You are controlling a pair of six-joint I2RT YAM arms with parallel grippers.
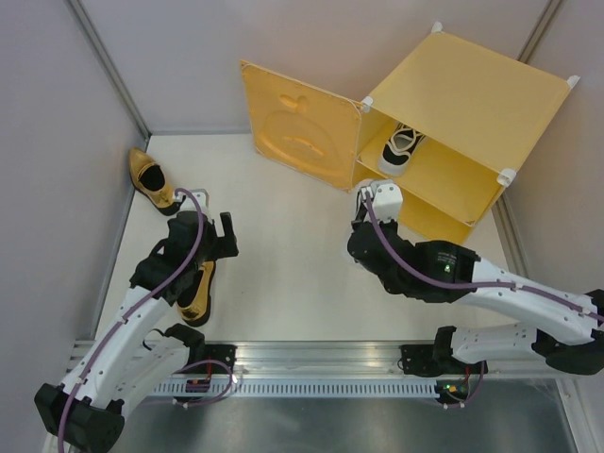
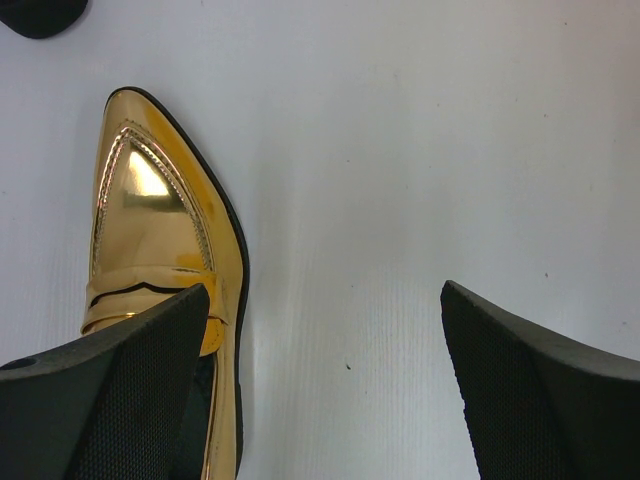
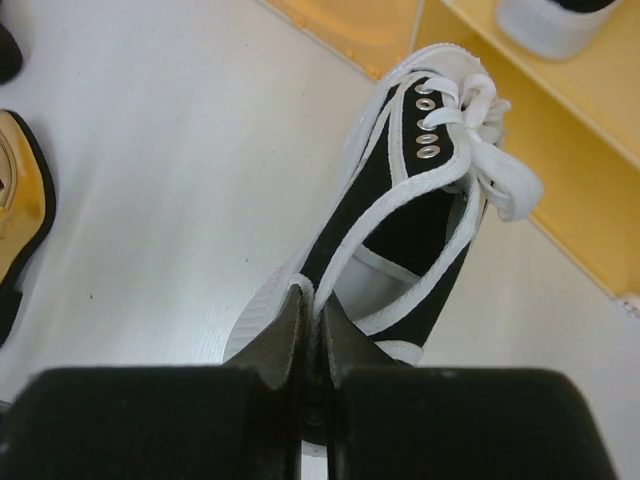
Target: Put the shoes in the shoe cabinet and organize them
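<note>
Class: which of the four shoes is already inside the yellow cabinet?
The black-and-white sneaker on the cabinet's shelf; its partner is clamped in the right tool, both gold loafers lie outside.

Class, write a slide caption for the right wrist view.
Right gripper pinches the black-and-white sneaker by its heel rim, toe toward the yellow shoe cabinet.

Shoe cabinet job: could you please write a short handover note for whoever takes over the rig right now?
Left claw: open, hovering over a gold loafer.
Right claw: shut on the heel rim of a black-and-white sneaker, in front of the open shoe cabinet.
Done: other sneaker sits on the inner shelf.
Left: put in the held sneaker, then both loafers; second loafer lies at far left.
</note>
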